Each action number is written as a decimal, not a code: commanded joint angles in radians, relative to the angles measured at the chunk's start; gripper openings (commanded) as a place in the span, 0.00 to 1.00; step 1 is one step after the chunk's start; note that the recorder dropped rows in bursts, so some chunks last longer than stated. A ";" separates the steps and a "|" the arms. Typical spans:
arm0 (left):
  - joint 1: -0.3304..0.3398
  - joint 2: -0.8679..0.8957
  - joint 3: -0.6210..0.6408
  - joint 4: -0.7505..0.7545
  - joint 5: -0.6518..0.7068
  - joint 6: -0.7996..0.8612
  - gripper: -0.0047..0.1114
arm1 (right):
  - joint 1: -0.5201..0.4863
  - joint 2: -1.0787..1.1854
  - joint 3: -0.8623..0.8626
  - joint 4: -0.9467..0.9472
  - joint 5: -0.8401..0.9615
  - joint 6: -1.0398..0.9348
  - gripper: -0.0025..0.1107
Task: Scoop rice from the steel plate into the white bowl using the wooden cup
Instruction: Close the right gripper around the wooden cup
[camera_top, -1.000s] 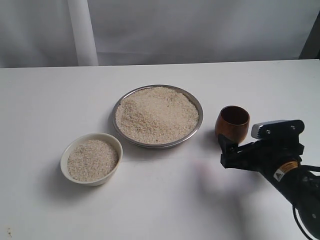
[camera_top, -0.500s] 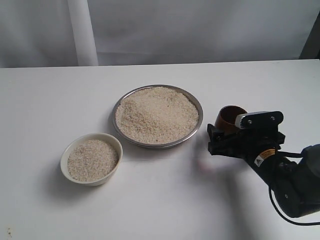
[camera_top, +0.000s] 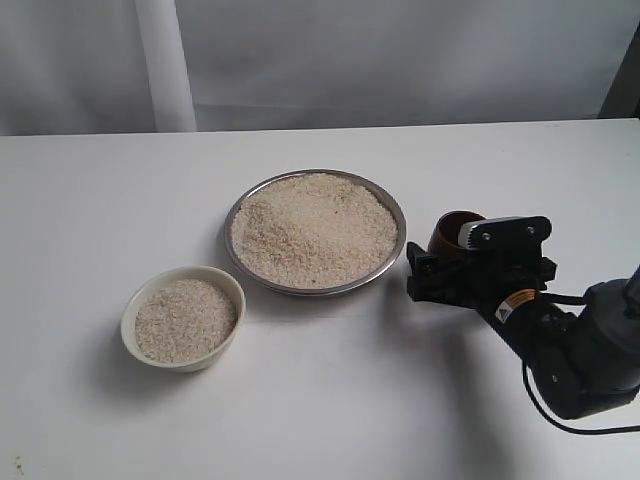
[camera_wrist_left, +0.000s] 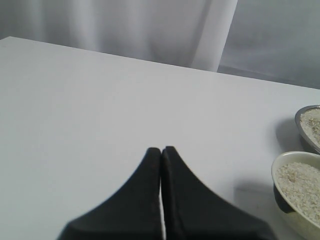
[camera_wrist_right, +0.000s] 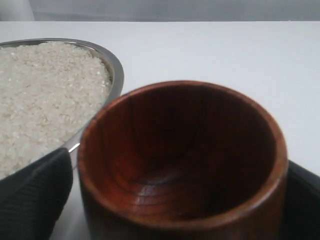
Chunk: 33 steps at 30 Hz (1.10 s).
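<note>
Our right tool (camera_top: 448, 262) stands wide open at the right of the frame. Its fingers (camera_wrist_right: 35, 200) flank the upright wooden cup (camera_top: 452, 230), and we cannot tell if they touch it. The steel plate (camera_top: 330, 291), heaped with rice (camera_top: 312, 228), lies just left of the cup. The white bowl (camera_top: 190, 363) sits lower left, well apart, with bare tabletop (camera_top: 330, 410) below. Our left tool (camera_wrist_left: 161, 155) is pinched together.

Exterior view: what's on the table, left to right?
bowl → plate → cup
</note>
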 joint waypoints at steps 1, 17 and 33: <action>0.000 -0.002 -0.004 0.003 -0.007 -0.001 0.04 | 0.001 0.001 -0.003 0.000 0.003 -0.002 0.81; 0.000 -0.002 -0.004 0.003 -0.007 -0.001 0.04 | 0.001 0.058 -0.003 0.010 -0.045 -0.010 0.76; 0.000 -0.002 -0.004 0.003 -0.007 -0.001 0.04 | 0.001 0.058 -0.073 0.002 -0.008 -0.010 0.58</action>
